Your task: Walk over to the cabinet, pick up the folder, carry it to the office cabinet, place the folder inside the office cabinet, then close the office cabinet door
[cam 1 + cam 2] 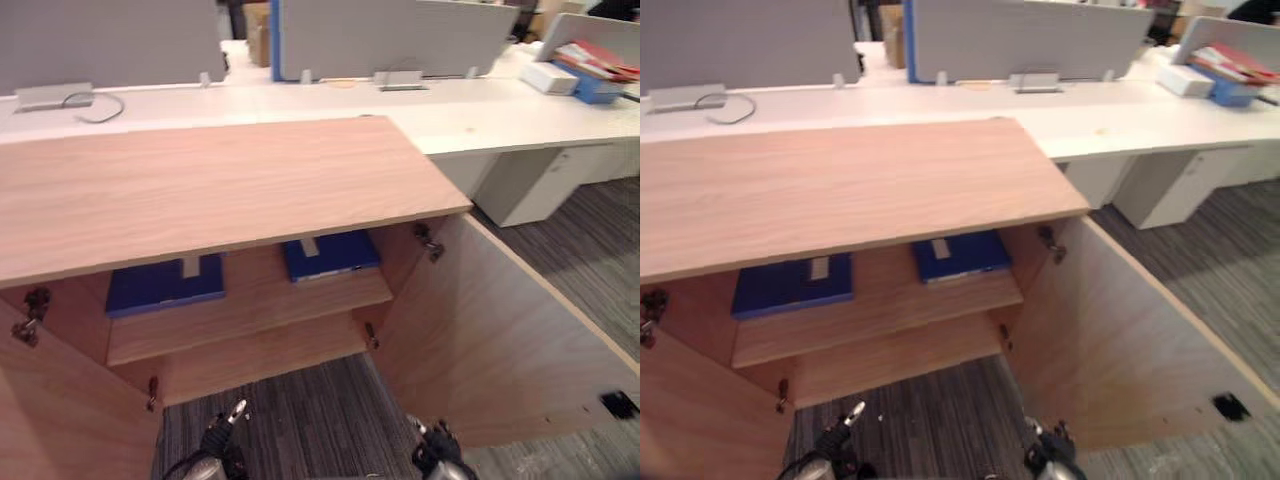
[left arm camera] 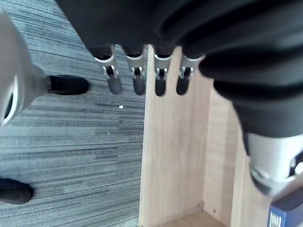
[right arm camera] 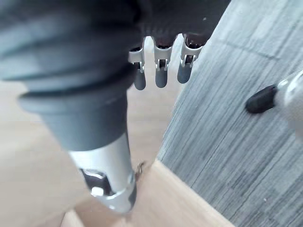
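standing before the office cabinet [image 1: 200,185], the robot faces an open compartment. the left door [image 1: 60,420] and the right door [image 1: 500,340] stand at a wide angle on their hinges [image 1: 430,242], which leaves the shelf [image 1: 250,312] fully exposed for access.

two blue folders lie flat on this shelf. the left folder [image 1: 165,283] is near the left wall and the right folder [image 1: 330,255] is near the right wall, well apart from each other. both sit back from the shelf's front edge, under the cabinet top, so the placement step reads as complete. which of the two is the carried folder cannot be told.

the left hand [image 2: 138,78] hangs low over the carpet [image 1: 320,420], close to the left door. its fingers are straight and released, holding nothing. the right hand [image 3: 161,71] hangs likewise beside the inner face of the right door, fingers relaxed and empty. both hands are below the shelf and clear of the folders, a posture that suits the door-closing step.

by judgement, the step in hand is door closure. each door calls for a push on its outer face near the free edge, where leverage is greatest. a push close to the hinge side would give poor control. because the folders lie set back, neither is likely to foul a closing door.

the white table [image 1: 300,100] behind the cabinet, with its grey partition screens [image 1: 100,40], plays no part in this step.
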Motion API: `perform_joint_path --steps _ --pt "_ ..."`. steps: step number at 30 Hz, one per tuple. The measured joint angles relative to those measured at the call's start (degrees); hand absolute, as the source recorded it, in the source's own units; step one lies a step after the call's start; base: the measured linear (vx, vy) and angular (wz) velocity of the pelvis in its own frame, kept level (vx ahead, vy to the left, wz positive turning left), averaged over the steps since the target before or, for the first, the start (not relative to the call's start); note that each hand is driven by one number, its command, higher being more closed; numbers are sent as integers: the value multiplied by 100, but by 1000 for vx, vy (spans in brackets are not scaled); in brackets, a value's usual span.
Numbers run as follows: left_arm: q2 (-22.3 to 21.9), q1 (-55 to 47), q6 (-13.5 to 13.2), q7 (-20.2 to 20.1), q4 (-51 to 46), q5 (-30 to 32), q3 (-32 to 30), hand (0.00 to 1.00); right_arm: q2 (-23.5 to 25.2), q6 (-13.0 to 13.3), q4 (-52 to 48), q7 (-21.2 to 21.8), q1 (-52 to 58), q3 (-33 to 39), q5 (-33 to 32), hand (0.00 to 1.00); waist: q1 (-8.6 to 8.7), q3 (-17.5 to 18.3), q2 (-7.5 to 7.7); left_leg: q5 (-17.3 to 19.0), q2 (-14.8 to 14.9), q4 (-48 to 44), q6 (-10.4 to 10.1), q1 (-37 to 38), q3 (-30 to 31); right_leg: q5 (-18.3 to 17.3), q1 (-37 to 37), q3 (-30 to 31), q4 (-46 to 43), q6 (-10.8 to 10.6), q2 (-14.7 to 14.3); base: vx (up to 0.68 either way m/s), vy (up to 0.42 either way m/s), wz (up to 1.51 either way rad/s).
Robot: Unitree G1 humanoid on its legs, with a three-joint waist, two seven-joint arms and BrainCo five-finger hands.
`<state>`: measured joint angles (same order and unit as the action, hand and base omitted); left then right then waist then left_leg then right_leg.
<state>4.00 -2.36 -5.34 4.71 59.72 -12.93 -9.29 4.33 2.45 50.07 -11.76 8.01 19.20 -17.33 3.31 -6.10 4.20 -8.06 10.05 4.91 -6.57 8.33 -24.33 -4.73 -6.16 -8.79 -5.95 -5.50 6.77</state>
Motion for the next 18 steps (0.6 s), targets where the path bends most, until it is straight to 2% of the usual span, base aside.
perform_joint_path --steps 1,3,4,7,8,11,13,14,15,16,17,18 --pt "36 -120 3 0 86 -2 -108 0 -12 -1 35 10 110 -6 2 0 -13 11 3 164 34 -145 -69 169 -151 44 54 435 -43 61 -74 -94 -12 -135" --pt "49 -121 -10 1 162 -28 -300 0 -27 6 22 26 186 41 3 0 -44 -2 23 643 -109 -635 -27 5 727 96 197 833 -51 151 -90 -66 11 -133" --pt "22 -135 -25 6 179 -82 -377 0 -61 11 28 27 219 178 -10 0 -63 20 -30 945 -258 -933 16 -133 1282 181 368 1198 -15 110 -158 -38 28 -111" --pt "31 -189 -49 3 297 -86 -508 0 -61 34 -1 29 382 341 -165 0 -37 58 -67 1027 -286 -797 66 -68 954 243 597 1738 115 99 -267 -50 89 -127" --pt "-22 -344 -52 4 285 -138 -689 0 -58 47 -201 9 409 417 -286 0 -50 77 -94 1026 -326 -500 65 83 528 252 813 2184 166 114 -359 -41 117 -168" --pt "-71 -399 -60 3 292 -81 -766 0 -42 125 -797 -60 460 420 -411 0 -16 87 -124 1021 -416 -271 70 193 -163 386 1135 2639 250 270 -453 -23 111 -151" --pt "-89 -416 -59 2 289 -65 -770 0 -42 172 -1146 -148 514 424 -479 0 3 72 -145 1048 -492 -318 118 411 -531 662 1179 2705 134 192 -393 24 100 -120" --pt "-118 -427 -59 -1 279 -37 -772 0 -48 190 -1409 -220 573 449 -541 0 28 81 -165 1122 -538 -359 115 590 -722 760 1203 2716 -77 14 -365 103 59 -64" --pt "-183 -423 -60 -4 267 -23 -776 0 -48 196 -1724 -277 601 485 -631 0 46 117 -243 1200 -492 -470 99 606 -814 737 1251 2662 -216 -15 -399 129 40 -47" --pt "-212 -405 -70 -7 240 -8 -779 0 -46 199 -1892 -308 590 510 -631 0 28 115 -248 1235 -471 -517 95 631 -875 713 1312 2573 -271 7 -399 134 1 -26" --pt "-267 -404 -68 -11 139 -4 -804 0 -33 234 -2195 -375 516 620 -631 0 -21 61 -303 1267 -434 -581 95 662 -942 552 1385 2095 -466 224 -311 74 -13 -11" --pt "-312 -416 -64 -11 50 3 -878 0 -16 330 -2474 -466 443 755 -638 0 -66 34 -316 1361 -397 -721 91 688 -949 358 1500 1148 -839 499 24 52 -5 -7"
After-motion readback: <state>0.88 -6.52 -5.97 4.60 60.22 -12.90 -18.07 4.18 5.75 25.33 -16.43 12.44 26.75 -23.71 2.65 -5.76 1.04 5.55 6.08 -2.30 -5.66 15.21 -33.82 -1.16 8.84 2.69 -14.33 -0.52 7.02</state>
